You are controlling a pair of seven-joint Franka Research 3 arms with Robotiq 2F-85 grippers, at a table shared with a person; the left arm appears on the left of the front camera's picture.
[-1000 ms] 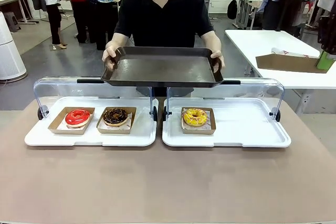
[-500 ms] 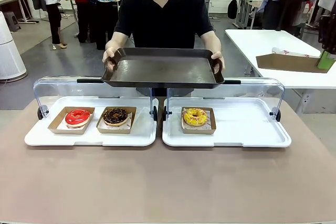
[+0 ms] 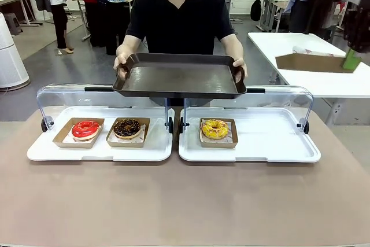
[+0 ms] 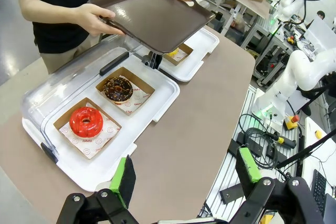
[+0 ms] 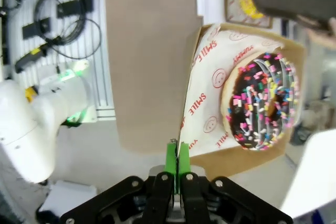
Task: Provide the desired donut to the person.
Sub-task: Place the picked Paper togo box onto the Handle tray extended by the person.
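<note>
The person [image 3: 180, 13] stands at the far side and holds a dark brown serving tray [image 3: 179, 76] level over the display cases. A red donut [image 3: 85, 129] and a chocolate donut [image 3: 127, 127] sit in card boxes in the left case; a yellow donut [image 3: 214, 129] sits in the right case. My right gripper [image 5: 176, 153] is shut on the rim of a card box [image 5: 239, 153] holding a sprinkled chocolate donut [image 5: 262, 100], lifted off the table. That box [image 3: 309, 63] hangs at the right in the front view. My left gripper [image 4: 185, 174] is open, high over the table's near left corner.
Both white display trays [image 3: 254, 148] have their clear lids [image 3: 58, 93] swung back. A white side table [image 3: 277, 41] stands at the far right. The right arm's base [image 4: 304, 72] and cables lie beyond the table edge. Broad bare brown tabletop [image 3: 185, 201] lies in front.
The card box in my right gripper has shifted a little left and up in the front view. The person's tray has stayed almost still.
</note>
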